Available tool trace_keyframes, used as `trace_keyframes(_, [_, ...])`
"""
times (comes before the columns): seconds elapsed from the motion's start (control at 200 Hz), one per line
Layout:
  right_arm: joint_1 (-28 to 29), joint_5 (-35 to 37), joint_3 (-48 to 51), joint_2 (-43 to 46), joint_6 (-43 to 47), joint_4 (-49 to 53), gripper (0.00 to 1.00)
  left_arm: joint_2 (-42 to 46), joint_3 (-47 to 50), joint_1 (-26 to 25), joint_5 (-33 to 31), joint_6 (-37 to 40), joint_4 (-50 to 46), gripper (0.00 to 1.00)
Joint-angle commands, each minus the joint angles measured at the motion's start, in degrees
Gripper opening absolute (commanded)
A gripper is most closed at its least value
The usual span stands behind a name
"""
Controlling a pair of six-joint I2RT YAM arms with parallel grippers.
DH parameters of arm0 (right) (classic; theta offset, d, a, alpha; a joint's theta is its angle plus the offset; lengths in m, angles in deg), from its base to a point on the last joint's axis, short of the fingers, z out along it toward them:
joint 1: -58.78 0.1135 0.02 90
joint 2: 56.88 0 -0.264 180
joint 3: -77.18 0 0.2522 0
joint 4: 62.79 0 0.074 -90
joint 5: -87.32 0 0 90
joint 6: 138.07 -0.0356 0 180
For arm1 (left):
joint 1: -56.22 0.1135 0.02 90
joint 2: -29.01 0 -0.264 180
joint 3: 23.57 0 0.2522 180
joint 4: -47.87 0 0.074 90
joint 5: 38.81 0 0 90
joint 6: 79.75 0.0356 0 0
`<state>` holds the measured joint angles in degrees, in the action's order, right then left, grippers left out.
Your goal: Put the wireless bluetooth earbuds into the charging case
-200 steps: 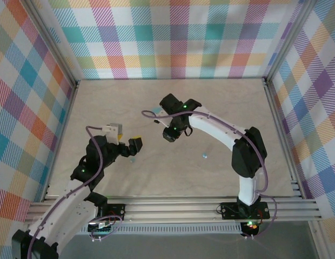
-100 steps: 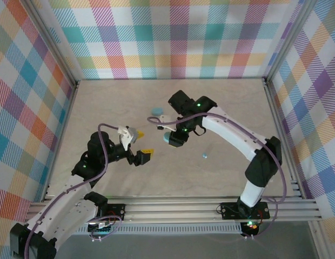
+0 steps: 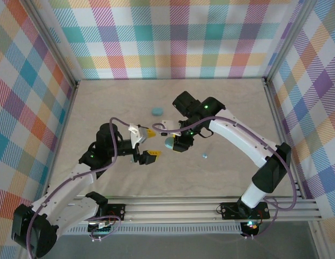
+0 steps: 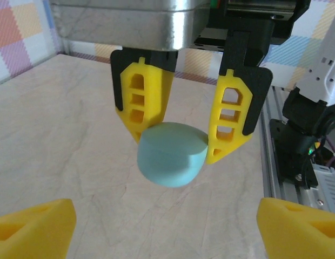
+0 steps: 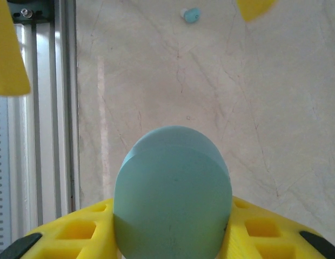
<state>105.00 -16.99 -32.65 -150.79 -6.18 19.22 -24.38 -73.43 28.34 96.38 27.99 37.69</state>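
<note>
Checked walls stand round a pale stone table. The right gripper is squeezed onto a round teal charging case. Its lid looks shut, I think. The left gripper is wide open and holds nothing, just beside the case. One tiny earbud lies on the table nearby. Another teal case sits farther back.

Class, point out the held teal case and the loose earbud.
held teal case (image 4: 172, 155), left wrist view, its rounded front face.
loose earbud (image 5: 192, 15), right wrist view, its teal body.
</note>
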Motion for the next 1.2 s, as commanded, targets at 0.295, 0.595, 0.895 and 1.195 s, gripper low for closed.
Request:
trace_keyframes(0.295, [0.98,-7.25,-0.69,1.81,3.05,1.73,0.22,-4.30,-2.29,-0.77,7.73,2.48,5.87,0.77])
trace_keyframes(0.595, [0.98,-8.01,-1.22,2.33,3.34,1.87,0.21,-6.59,-4.13,-1.21,9.39,3.83,4.23,0.73])
trace_keyframes(0.895, [0.98,-8.80,-1.35,2.77,3.20,1.99,0.21,-9.07,-5.82,-2.36,9.66,6.17,1.97,0.71])
trace_keyframes(1.195, [0.98,-9.25,-1.66,3.22,3.37,2.07,0.21,-9.63,-5.99,-2.44,9.83,7.18,0.84,0.67])
